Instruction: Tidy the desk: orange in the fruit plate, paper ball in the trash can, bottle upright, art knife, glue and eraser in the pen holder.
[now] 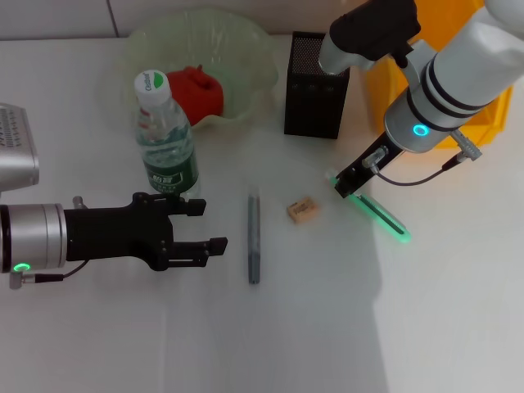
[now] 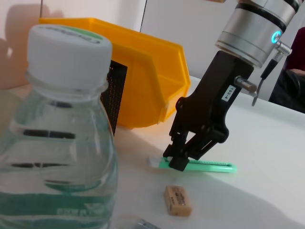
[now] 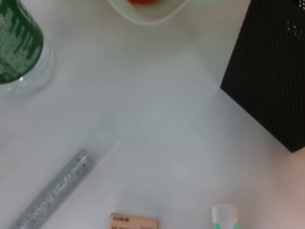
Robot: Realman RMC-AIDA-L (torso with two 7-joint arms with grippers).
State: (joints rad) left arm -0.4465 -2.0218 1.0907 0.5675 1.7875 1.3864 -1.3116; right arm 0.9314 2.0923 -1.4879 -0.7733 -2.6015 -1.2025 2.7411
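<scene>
The clear bottle (image 1: 164, 135) with a green label stands upright; my left gripper (image 1: 206, 225) is open just in front of it, holding nothing. My right gripper (image 1: 347, 185) is down at the table, shut on the white-tipped end of the green art knife (image 1: 383, 217), which lies flat. In the left wrist view its black fingers (image 2: 182, 158) clamp the art knife (image 2: 209, 166). The tan eraser (image 1: 302, 210) and the grey glue stick (image 1: 254, 237) lie between the arms. A red-orange fruit (image 1: 196, 90) sits in the pale green fruit plate (image 1: 254, 57). The black mesh pen holder (image 1: 315, 86) stands behind. The paper ball is out of view.
A yellow bin (image 1: 483, 127) stands at the back right behind my right arm, beside the pen holder (image 2: 116, 95). The bottle (image 2: 62, 143) fills the near side of the left wrist view. A grey device (image 1: 16, 147) sits at the left edge.
</scene>
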